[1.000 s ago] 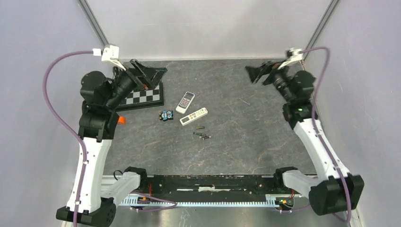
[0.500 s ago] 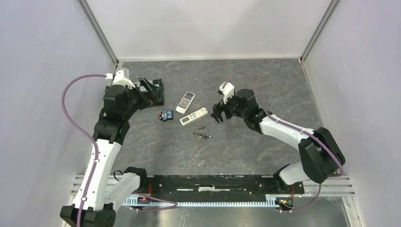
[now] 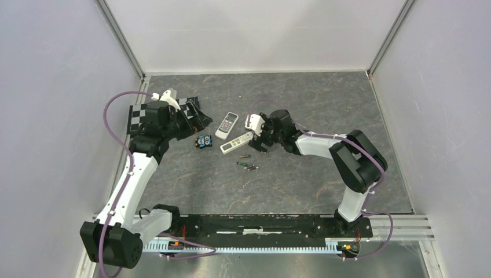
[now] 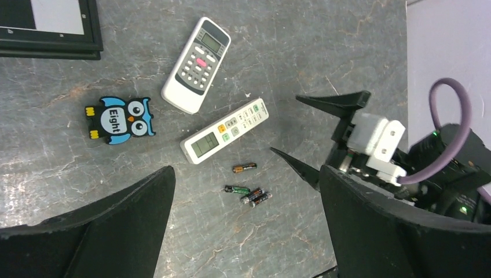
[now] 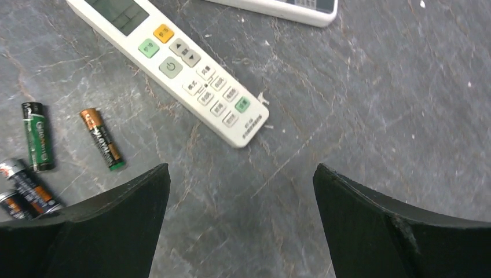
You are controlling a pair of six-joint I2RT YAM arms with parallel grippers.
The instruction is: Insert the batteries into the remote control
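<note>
Grey marbled tabletop (image 3: 312,104) carries four small batteries (image 4: 252,196) lying loose just beside the slim white remote (image 4: 224,131), which lies buttons up. Right gripper (image 5: 240,171) hovers over that remote's end, jaws spread, grasping nothing; left gripper (image 3: 195,114) likewise gapes empty

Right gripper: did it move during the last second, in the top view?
Yes. The right gripper went left from the far right corner of the table and now hangs by the slim white remote, at its right end, jaws open.

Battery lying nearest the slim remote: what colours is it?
Copper and black battery with a green tip, clearest in the right wrist view.
</note>
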